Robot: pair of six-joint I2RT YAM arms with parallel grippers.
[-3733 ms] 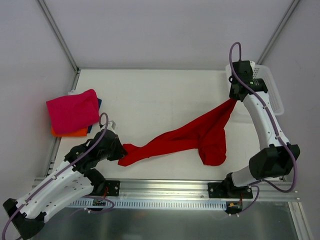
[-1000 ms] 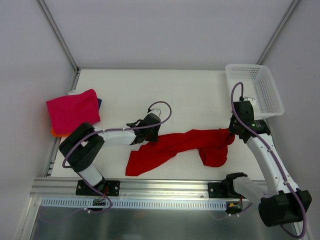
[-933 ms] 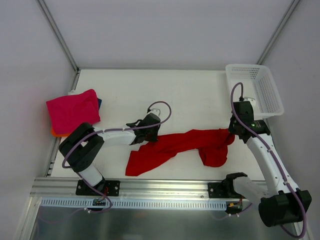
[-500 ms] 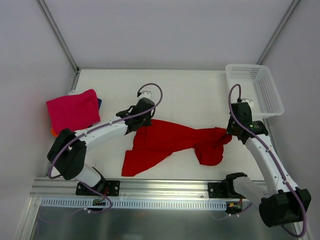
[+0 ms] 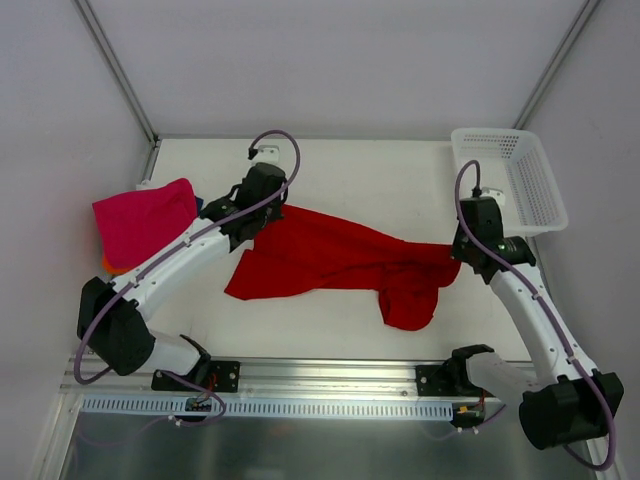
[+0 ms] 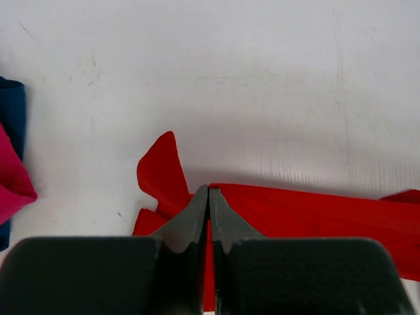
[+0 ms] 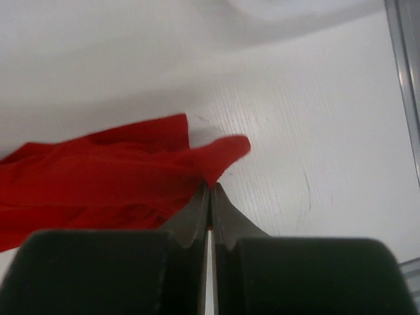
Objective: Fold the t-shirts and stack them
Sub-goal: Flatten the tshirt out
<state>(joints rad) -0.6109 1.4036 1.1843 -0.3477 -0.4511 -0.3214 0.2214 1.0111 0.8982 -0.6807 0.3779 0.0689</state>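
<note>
The bright red t-shirt (image 5: 330, 258) lies stretched and crumpled across the middle of the table. My left gripper (image 5: 268, 212) is shut on its upper left edge; in the left wrist view the red cloth (image 6: 308, 213) is pinched between the closed jaws (image 6: 209, 190). My right gripper (image 5: 458, 252) is shut on the shirt's right end; in the right wrist view the red cloth (image 7: 105, 177) bunches at the closed jaws (image 7: 210, 187). A folded magenta-pink t-shirt (image 5: 145, 220) tops a stack at the left, over orange (image 5: 140, 267) and blue (image 5: 198, 207) ones.
A white plastic mesh basket (image 5: 520, 180) stands at the back right corner. Metal frame rails run along the table's near edge (image 5: 330, 375) and left side. In the left wrist view the blue shirt (image 6: 12, 121) and pink shirt (image 6: 13, 187) show at the left edge.
My left gripper has pulled the shirt's left edge up and back toward the far side, spreading the cloth wider. My right gripper has moved down and toward the near edge, still holding the right end.
</note>
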